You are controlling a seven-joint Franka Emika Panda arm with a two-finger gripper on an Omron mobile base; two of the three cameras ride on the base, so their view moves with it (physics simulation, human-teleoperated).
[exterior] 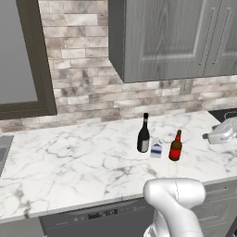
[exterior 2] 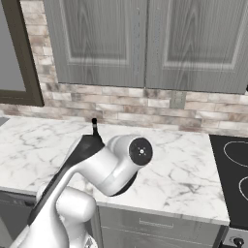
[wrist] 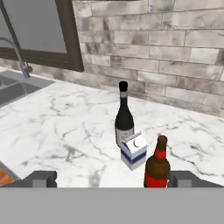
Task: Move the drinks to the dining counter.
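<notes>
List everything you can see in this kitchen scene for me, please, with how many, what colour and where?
wine bottle: one, black, upright on the marble counter, left of the carton
milk carton: one, blue and white, between the two bottles
beer bottle: one, red-brown, upright, right of the carton
marble counter: one, white with grey veins, under the drinks
sink: one, grey, with a faucet, at the counter's left end
dishwasher: one, dark, below the counter
wall cabinets: grey, above the counter
brick backsplash: beige-grey, behind the counter
window: one, dark frame, at left
cooktop: one, black, at right
arm: one, white with dark joints
gripper: one, jaws open, holding nothing
</notes>
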